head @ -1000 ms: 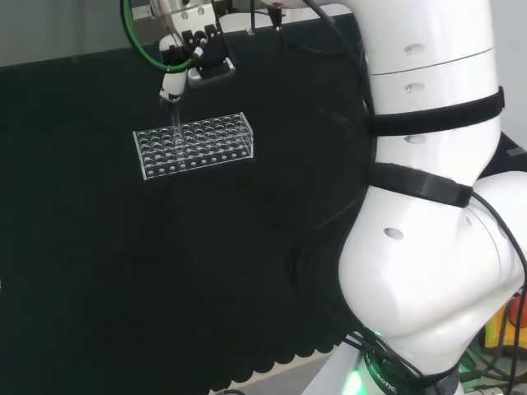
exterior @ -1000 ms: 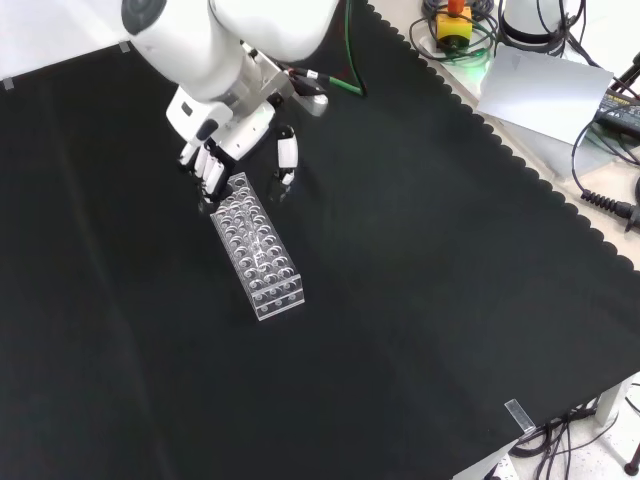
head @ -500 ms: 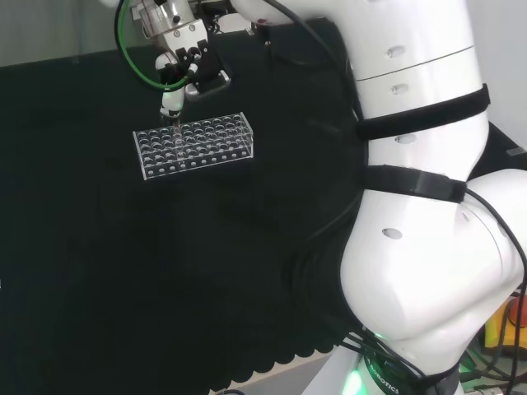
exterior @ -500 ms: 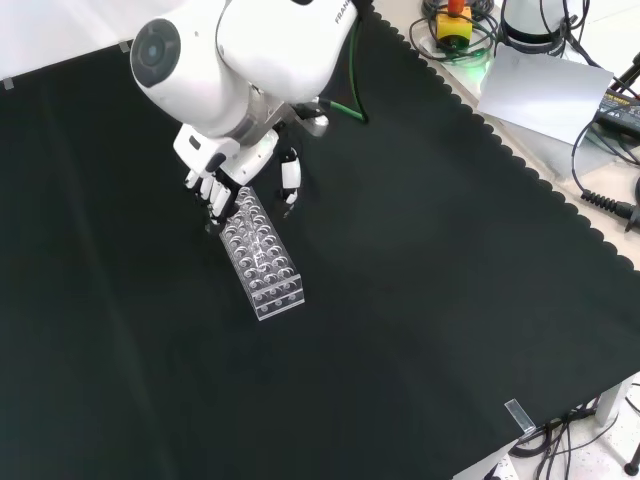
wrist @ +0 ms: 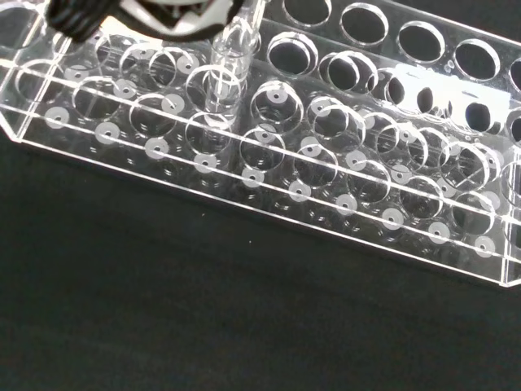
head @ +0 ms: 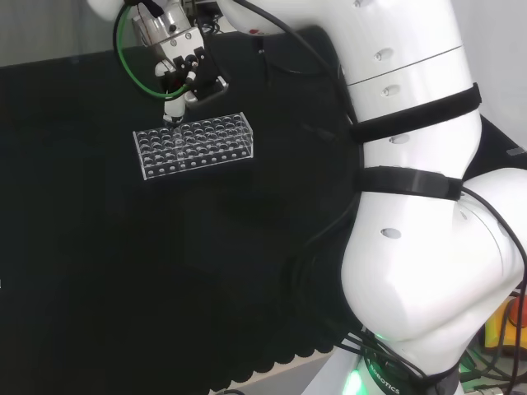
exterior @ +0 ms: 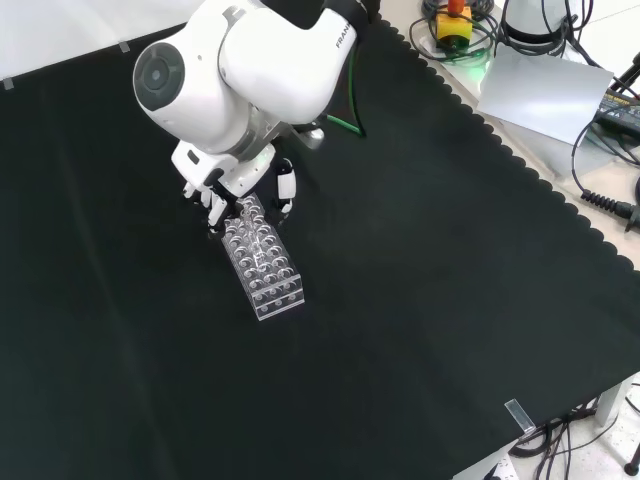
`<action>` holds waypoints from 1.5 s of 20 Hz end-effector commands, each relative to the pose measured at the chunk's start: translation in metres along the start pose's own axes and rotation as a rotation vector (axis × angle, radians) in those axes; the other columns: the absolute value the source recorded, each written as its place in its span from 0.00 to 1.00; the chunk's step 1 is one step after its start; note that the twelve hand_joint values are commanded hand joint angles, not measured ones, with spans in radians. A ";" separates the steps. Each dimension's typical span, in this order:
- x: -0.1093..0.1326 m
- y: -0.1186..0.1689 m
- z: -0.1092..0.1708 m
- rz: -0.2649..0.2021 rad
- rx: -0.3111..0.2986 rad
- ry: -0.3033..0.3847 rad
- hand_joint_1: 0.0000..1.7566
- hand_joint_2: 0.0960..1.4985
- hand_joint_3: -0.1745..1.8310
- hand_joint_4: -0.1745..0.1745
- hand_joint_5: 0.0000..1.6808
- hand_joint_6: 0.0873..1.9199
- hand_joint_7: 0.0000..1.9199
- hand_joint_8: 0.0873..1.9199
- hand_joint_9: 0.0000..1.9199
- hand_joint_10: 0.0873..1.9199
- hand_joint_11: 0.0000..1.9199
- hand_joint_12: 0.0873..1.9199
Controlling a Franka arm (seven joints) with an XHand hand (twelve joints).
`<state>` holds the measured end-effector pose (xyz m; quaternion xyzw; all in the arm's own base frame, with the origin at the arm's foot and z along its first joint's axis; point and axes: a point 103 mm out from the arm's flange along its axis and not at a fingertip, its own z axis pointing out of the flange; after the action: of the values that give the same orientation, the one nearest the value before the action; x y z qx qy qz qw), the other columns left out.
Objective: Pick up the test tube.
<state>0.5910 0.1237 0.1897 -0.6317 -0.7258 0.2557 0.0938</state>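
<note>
Hovering over the clear rack's (head: 193, 147) left-of-centre part in the head view, hand (head: 175, 85); fingers pinching the test tube (wrist: 226, 75) upright.

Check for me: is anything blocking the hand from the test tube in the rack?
Nothing visible does. The hand is right over the rack, and the test tube rises from its hole to the fingers.

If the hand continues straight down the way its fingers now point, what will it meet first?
Most likely the clear glass test tube standing in the clear plastic rack, directly under the hand; the depth between them is unclear.
</note>
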 end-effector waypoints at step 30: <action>0.014 0.013 0.009 0.184 -0.038 0.501 0.72 0.49 0.32 0.00 0.69 0.36 0.71 0.32 0.75 0.32 0.50 0.58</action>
<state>0.5923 0.1380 0.1687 -0.6930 -0.6769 0.1740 0.1769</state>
